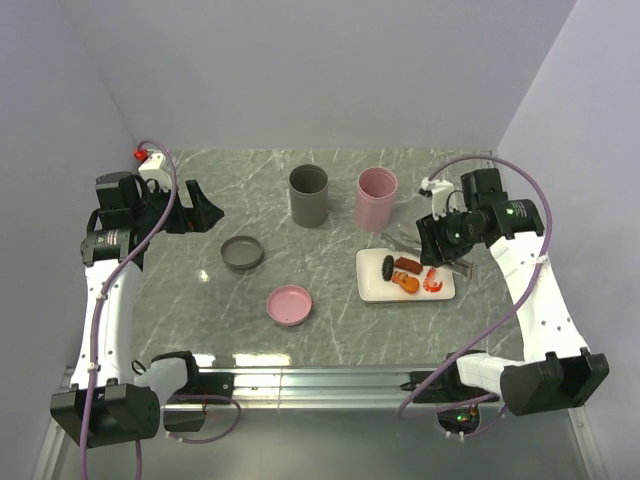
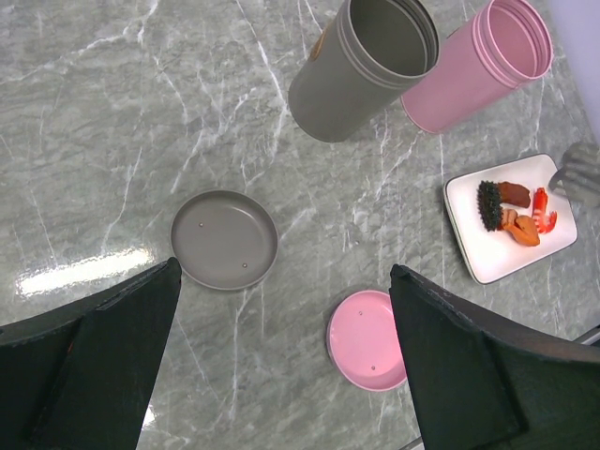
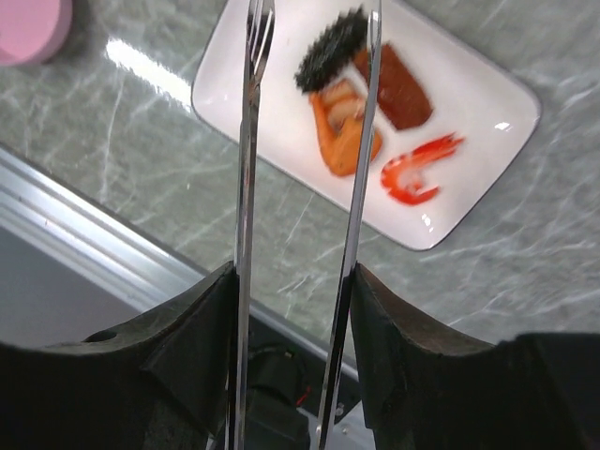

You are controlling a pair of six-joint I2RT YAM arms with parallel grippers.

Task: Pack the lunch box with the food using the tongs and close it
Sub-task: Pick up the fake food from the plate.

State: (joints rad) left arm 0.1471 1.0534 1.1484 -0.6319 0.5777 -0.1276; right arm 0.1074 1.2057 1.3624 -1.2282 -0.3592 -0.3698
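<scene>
My right gripper (image 3: 295,281) is shut on the tongs (image 3: 247,187). Their two thin metal arms press against my finger pads and stand apart, reaching out above the white plate (image 3: 281,103). On the plate lies the food: a dark oval (image 3: 330,49), a brown sausage (image 3: 401,92), an orange fried piece (image 3: 342,136) and a red shrimp (image 3: 417,171). Nothing is between the tong tips. From above, the right gripper (image 1: 447,250) hovers at the plate's back right. The left gripper (image 1: 205,212) hangs open and empty at the far left, high over the table.
Two open lunch box tubs stand at the back, one grey (image 1: 308,195) and one pink (image 1: 376,198). A grey lid (image 1: 243,253) and a pink lid (image 1: 289,304) lie flat on the marble. A metal rail (image 1: 320,378) runs along the near edge.
</scene>
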